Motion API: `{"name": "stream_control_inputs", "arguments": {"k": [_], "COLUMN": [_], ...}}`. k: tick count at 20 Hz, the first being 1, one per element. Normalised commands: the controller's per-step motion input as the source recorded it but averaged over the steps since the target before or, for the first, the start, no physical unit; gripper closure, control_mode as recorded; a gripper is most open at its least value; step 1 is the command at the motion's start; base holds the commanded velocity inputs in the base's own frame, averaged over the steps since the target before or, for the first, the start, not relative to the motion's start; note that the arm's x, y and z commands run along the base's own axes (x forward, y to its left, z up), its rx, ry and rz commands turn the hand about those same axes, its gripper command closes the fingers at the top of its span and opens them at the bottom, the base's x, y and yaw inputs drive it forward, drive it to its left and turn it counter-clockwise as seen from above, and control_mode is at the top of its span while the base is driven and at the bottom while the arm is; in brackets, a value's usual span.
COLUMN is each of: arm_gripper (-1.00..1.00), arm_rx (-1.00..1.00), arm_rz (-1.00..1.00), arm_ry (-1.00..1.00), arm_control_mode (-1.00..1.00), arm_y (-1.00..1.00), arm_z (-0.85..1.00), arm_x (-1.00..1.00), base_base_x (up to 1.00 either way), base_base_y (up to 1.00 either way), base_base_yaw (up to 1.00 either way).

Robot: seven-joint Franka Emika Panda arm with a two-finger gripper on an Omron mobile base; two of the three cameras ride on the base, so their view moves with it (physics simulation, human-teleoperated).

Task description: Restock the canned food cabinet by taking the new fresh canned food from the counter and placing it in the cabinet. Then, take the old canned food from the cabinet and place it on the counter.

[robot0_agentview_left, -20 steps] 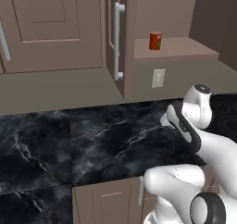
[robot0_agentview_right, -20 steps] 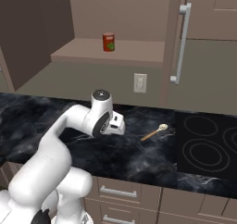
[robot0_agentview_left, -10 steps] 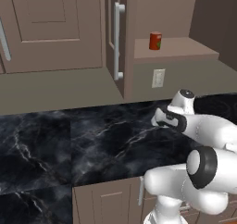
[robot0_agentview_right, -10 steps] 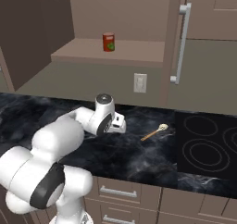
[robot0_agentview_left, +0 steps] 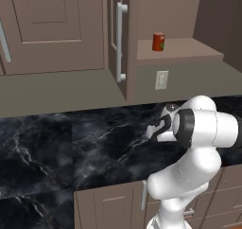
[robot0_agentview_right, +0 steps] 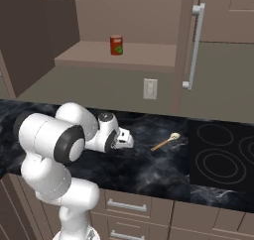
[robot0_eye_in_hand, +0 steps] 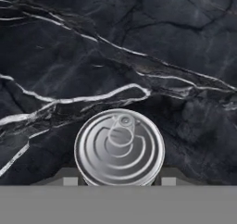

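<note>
The gripper [robot0_eye_in_hand: 119, 181] is open around the squat grey-silver ribbed-lid can [robot0_eye_in_hand: 119, 146], low over the black white-veined marble counter [robot0_eye_in_hand: 69, 47]. Its hold looks near the rim, so the can could slip before release.

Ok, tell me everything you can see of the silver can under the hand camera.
The silver can is a squat round tin with a shiny grey metal lid, ringed by concentric grooves, and a pull tab near its far edge. It stands upright on the black marble counter, lid facing the camera. The tool is open around it, one dark fingertip at each side of the rim. Its side wall and label are hidden from this angle.
</note>
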Motion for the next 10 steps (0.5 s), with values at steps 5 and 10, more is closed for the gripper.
{"name": "stream_control_inputs", "arguments": {"k": [5,10], "arm_gripper": [-1.0,-1.0], "arm_rx": [0.0,0.0], "arm_rz": [0.0,0.0], "arm_ry": [0.0,0.04], "arm_control_mode": [-1.0,-1.0], "arm_y": [0.0,0.0], "arm_z": [0.05,0.32], "arm_x": [0.01,0.0], "base_base_x": [0.0,0.0], "base_base_y": [0.0,0.0], "base_base_yaw": [0.0,0.0]}}
